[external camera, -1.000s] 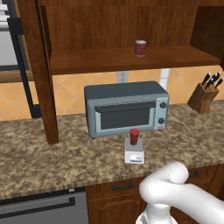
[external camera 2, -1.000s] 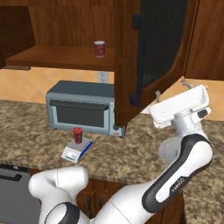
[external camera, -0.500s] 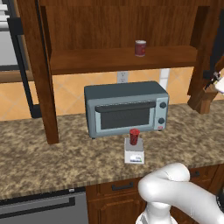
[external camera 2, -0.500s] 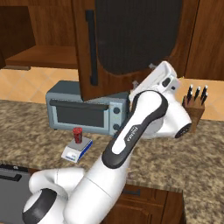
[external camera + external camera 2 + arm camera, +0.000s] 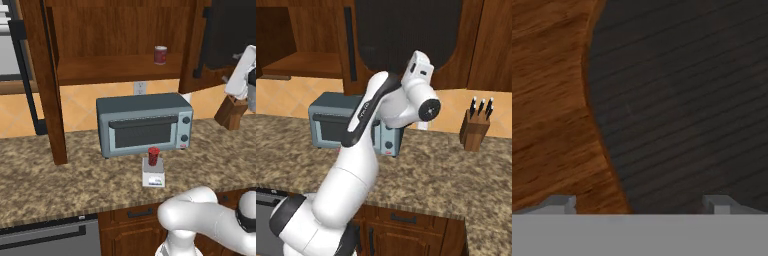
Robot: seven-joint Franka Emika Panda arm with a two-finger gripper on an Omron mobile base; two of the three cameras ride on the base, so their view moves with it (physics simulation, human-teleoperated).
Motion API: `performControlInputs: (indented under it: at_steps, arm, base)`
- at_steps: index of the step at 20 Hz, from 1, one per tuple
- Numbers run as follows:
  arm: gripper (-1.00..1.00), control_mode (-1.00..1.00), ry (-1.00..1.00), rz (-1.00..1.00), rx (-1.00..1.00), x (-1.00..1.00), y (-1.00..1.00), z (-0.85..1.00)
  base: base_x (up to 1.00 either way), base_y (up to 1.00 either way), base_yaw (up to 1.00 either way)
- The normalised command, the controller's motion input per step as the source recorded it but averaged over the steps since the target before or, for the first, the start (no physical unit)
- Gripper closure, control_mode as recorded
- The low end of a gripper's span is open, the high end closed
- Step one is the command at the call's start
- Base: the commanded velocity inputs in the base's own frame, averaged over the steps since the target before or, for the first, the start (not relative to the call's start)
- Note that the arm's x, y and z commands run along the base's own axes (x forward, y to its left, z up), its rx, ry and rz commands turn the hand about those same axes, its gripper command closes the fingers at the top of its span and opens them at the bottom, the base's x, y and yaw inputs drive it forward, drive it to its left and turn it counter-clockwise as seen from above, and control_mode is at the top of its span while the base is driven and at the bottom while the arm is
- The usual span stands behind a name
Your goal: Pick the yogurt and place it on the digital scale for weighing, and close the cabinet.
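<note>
The slim red yogurt cup (image 5: 153, 155) sits on the small white scale (image 5: 153, 177). My fingers (image 5: 639, 204) spread apart against the dark-brown wooden cabinet door (image 5: 662, 100). Next I push it shut

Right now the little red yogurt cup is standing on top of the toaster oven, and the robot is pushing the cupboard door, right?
Not quite. The yogurt stands on the digital scale, in front of the toaster oven, as the left base view shows. The robot is indeed at the cabinet door.

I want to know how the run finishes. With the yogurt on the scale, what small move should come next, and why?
Probably push the right cabinet door further toward the shelf. The yogurt already stands on the digital scale, the door is partly swung in, and the open gripper faces its black panel close up.
</note>
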Motion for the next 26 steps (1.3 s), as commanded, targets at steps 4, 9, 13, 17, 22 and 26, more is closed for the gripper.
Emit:
performControlInputs:
  at_steps: [4, 9, 13, 17, 22, 26]
  arm:
    - [-1.0, -1.0, 0.01, -0.19, -0.19, 0.99, 0.77, -0.05]
    - [-1.0, -1.0, 0.01, -0.17, -0.14, 0.89, 0.57, -0.02]
    - [-1.0, -1.0, 0.04, -0.15, -0.13, 0.77, 0.47, -0.04]
    - [-1.0, -1.0, 0.05, -0.12, -0.14, 0.99, 0.56, -0.29]
    - [-1.0, -1.0, 0.09, -0.06, -0.07, 0.35, 0.28, -0.11]
    - [-1.0, -1.0, 0.12, 0.05, 0.0, -0.98, -0.02, 0.65]
  base:
    - [0.0, 0.0, 0.0]
    - [0.0, 0.0, 0.0]
    - [0.0, 0.0, 0.0]
    - [0.0, 0.0, 0.0]
    - [0.0, 0.0, 0.0]
    - [0.0, 0.0, 0.0]
